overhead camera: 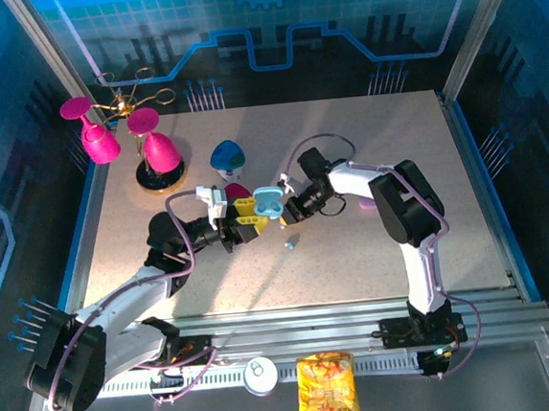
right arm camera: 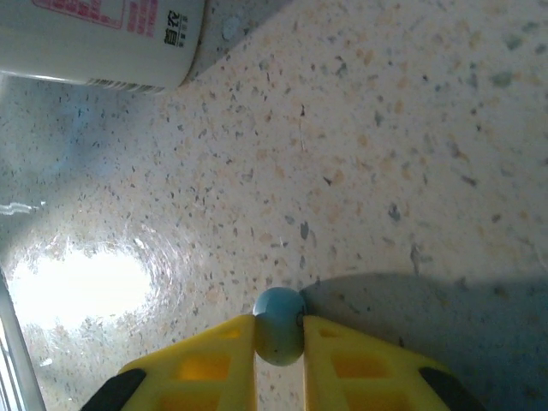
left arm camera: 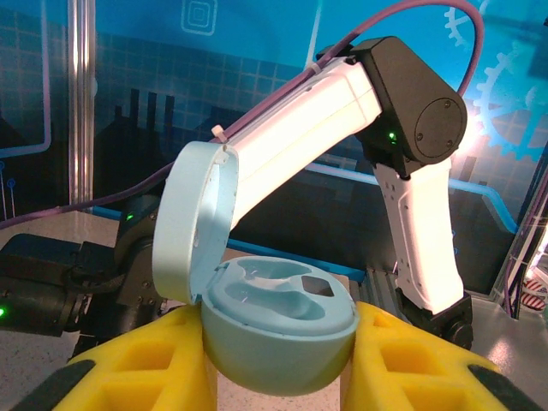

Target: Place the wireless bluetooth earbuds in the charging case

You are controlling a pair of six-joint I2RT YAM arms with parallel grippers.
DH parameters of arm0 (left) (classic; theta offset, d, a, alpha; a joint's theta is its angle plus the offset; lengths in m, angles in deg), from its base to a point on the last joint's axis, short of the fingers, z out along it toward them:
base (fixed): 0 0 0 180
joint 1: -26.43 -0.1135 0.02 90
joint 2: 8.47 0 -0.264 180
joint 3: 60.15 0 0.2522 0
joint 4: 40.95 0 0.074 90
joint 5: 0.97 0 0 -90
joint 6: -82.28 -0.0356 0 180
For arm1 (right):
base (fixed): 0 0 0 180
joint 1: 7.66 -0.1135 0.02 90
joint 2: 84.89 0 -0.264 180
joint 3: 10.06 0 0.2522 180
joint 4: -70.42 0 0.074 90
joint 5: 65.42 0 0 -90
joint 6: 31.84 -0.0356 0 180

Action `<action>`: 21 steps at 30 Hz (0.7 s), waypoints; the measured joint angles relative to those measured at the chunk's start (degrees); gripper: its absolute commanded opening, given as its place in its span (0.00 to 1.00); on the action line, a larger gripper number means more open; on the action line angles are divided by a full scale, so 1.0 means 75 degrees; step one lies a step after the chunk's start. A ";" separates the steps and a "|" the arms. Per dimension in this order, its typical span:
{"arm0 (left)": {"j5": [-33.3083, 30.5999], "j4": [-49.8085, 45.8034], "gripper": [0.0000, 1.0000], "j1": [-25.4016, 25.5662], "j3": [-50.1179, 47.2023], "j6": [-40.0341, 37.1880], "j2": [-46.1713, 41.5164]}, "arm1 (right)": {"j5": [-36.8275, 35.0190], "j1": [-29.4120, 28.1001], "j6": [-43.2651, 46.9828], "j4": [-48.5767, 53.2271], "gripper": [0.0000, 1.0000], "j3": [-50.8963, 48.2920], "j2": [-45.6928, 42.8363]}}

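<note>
Gently now — carry the blue bud (right arm camera: 279, 328), pinched at the tips of the right tool (right arm camera: 279, 341), across to the open case (left arm camera: 287, 347) clamped in the left tool (left arm camera: 278, 377) just beside; align over an empty well (left arm camera: 276, 301), lower straight — release once seated.

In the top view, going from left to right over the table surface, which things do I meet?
pink glasses → dark blue case → open pale blue charging case → right arm
</note>
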 measured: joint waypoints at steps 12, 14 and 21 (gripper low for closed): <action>-0.0073 0.0003 0.34 0.0000 0.0000 -0.0137 0.0003 | -0.1533 0.0017 -0.0723 -0.0105 0.14 -0.0691 -0.1093; -0.0099 0.0003 0.34 0.0000 0.0000 -0.0140 0.0009 | -0.1734 0.0085 -0.0836 -0.0108 0.14 -0.0828 -0.1247; -0.0108 0.0085 0.34 0.0000 0.0000 -0.0137 0.0175 | -0.2311 0.0286 -0.1005 0.0111 0.14 -0.1268 -0.1495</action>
